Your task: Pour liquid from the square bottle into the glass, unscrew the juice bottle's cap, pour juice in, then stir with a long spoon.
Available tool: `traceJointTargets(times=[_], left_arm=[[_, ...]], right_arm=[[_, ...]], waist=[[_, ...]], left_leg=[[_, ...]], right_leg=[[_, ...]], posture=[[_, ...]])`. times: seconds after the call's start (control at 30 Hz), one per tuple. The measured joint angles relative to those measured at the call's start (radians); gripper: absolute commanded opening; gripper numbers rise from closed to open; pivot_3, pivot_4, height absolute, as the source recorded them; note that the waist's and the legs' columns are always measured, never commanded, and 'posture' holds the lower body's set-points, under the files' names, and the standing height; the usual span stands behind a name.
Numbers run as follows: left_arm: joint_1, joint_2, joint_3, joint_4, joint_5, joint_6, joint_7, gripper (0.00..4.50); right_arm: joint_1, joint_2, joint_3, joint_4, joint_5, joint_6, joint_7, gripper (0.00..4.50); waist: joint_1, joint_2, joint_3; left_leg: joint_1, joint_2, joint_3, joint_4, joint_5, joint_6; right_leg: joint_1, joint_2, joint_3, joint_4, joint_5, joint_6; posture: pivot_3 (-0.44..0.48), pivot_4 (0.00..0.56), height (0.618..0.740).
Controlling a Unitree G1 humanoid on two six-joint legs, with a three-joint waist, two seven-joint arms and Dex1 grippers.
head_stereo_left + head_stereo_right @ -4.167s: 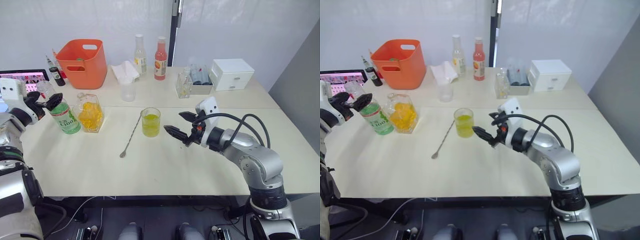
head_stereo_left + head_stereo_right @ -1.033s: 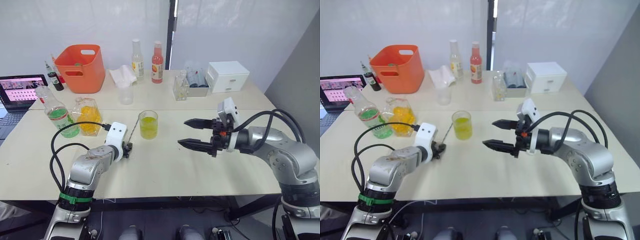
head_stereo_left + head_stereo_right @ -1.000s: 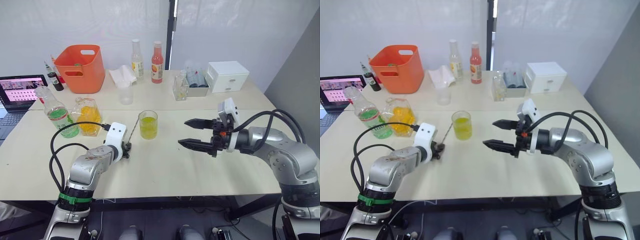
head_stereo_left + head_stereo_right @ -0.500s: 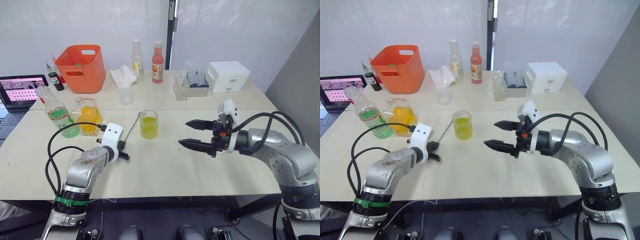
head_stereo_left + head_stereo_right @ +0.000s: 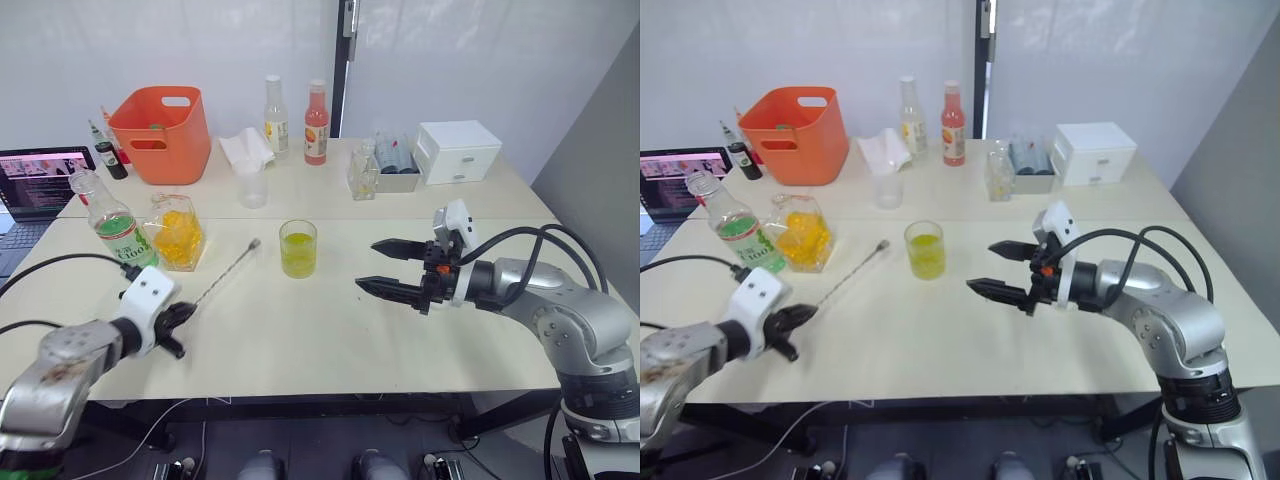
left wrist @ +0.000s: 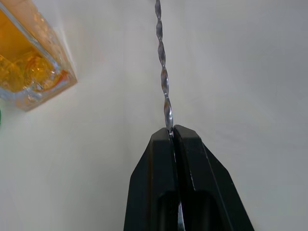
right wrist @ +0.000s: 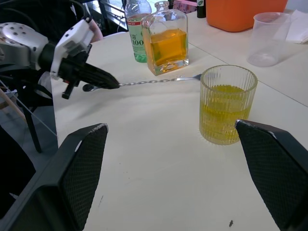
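Observation:
My left gripper [image 5: 186, 311] is shut on one end of the long spoon [image 5: 222, 277], whose thin twisted shaft [image 6: 162, 72] slants up and away from the fingers, off the table, toward the glass [image 5: 298, 248]. The glass holds yellow-green liquid and stands mid-table. The square bottle [image 5: 178, 232] with orange liquid and the juice bottle [image 5: 116, 230] with green liquid and an open neck stand to the left of the glass. The cap is out of view. My right gripper [image 5: 368, 264] hovers open and empty to the right of the glass.
An orange bin [image 5: 160, 120], a cloudy plastic cup [image 5: 253, 185], two slim bottles [image 5: 273, 103], a small clear bottle [image 5: 365, 172] and a white box [image 5: 460, 150] line the back. A laptop [image 5: 35, 178] sits at far left.
My left gripper closed on the spoon and drew back to the left and toward the front edge, lifting the spoon off the table. The right arm stayed put.

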Motion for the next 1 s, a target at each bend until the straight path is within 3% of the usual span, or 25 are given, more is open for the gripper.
traceJointTargets(times=[0.13,0.3,0.53,0.73,1.0], left_arm=[[0.105,0.061,0.075,0.079,0.0,-0.176,-0.163,0.04],[0.086,0.084,0.088,0.194,-0.012,-0.347,-0.322,0.04],[0.002,0.095,-0.05,0.326,0.095,-0.491,-0.353,0.04],[-0.011,0.119,-0.081,0.346,0.123,-0.509,-0.364,0.04],[-0.037,0.126,-0.071,0.364,-0.005,-0.355,-0.452,2.6]], right_arm=[[-0.004,0.005,0.006,0.01,-0.003,0.0,-0.002,4.5],[-0.017,0.028,0.018,0.025,-0.02,0.0,-0.001,4.5],[-0.027,0.041,0.02,0.033,-0.03,0.0,-0.003,4.5],[-0.032,0.043,0.018,0.035,-0.038,0.001,-0.02,4.5],[-0.032,0.045,0.018,0.049,-0.065,0.0,-0.036,4.5]], waist=[[0.002,0.0,0.0],[0.005,0.0,0.0],[-0.002,0.0,0.0],[-0.004,0.001,0.0],[-0.003,0.001,0.0]], left_leg=[[0.0,0.001,0.004,0.0,0.0,0.0],[-0.001,0.002,0.005,0.0,0.0,0.0],[-0.001,0.002,0.007,-0.001,0.0,0.0],[0.0,0.002,0.008,-0.001,0.0,0.0],[-0.001,0.002,0.007,-0.001,0.0,0.0]], right_leg=[[0.0,0.0,-0.002,-0.001,0.0,-0.002],[0.0,-0.001,-0.003,-0.003,0.0,-0.002],[-0.001,0.001,-0.003,-0.002,0.0,-0.002],[-0.002,0.0,-0.002,-0.001,0.0,-0.002],[-0.002,0.001,-0.002,0.0,0.0,-0.002]], posture=[[0.0,0.15,0.715],[0.0,0.15,0.715],[0.0,0.15,0.715],[0.0,0.15,0.715],[0.0,0.15,0.715]])
